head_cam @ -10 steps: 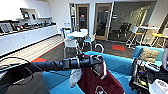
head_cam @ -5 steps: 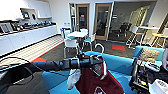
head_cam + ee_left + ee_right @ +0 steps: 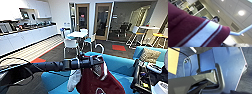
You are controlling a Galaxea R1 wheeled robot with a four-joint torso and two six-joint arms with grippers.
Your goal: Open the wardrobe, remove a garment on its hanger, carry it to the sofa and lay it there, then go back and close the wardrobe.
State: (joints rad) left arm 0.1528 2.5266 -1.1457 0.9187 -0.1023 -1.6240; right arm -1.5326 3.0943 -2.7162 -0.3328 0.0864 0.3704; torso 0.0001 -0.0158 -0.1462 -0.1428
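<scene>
Where left gripper (image 3: 96, 62) grips hanger (image 3: 99, 47), garment (image 3: 100, 82) below, over sofa (image 3: 117, 63)

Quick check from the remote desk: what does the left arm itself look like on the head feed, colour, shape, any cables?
On the head feed the left arm is a long, round, matte black tube, made of segments with paler bands at the joints. Thin black cables loop loosely beside it near the picture's left edge. No markings can be read on it. Its claw cannot be made out against the dark red fabric.

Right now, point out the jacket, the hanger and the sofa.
jacket (image 3: 100, 83), head view, red body.
hanger (image 3: 99, 46), head view, curved hook.
sofa (image 3: 117, 65), head view, blue backrest.
</scene>
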